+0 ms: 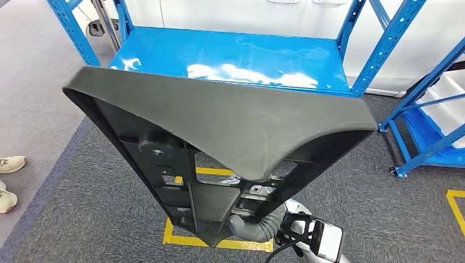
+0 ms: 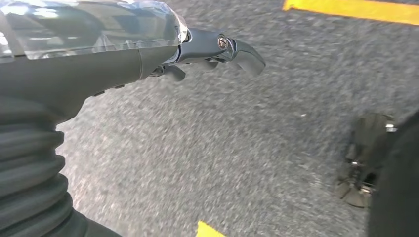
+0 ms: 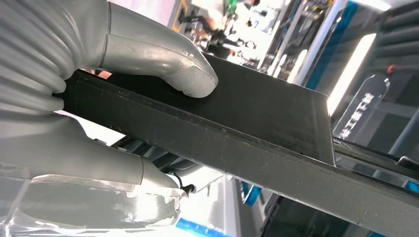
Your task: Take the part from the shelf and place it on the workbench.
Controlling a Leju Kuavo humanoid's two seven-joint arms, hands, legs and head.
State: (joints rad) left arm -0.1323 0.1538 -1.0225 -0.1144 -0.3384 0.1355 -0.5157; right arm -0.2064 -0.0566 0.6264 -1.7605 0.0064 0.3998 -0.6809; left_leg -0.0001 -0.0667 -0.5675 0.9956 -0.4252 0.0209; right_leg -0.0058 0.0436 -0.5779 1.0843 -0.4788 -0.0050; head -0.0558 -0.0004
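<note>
We see right hand (image 3: 123, 123) fingers clamped on black plastic part (image 1: 219, 142) narrow end; left hand (image 2: 197, 54) fingers open, empty. One-handed hold risks part tipping, slipping.

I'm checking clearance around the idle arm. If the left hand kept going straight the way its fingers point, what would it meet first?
Probably the grey carpet: the left hand hangs empty with open fingers above it. Depth is hard to judge.
</note>
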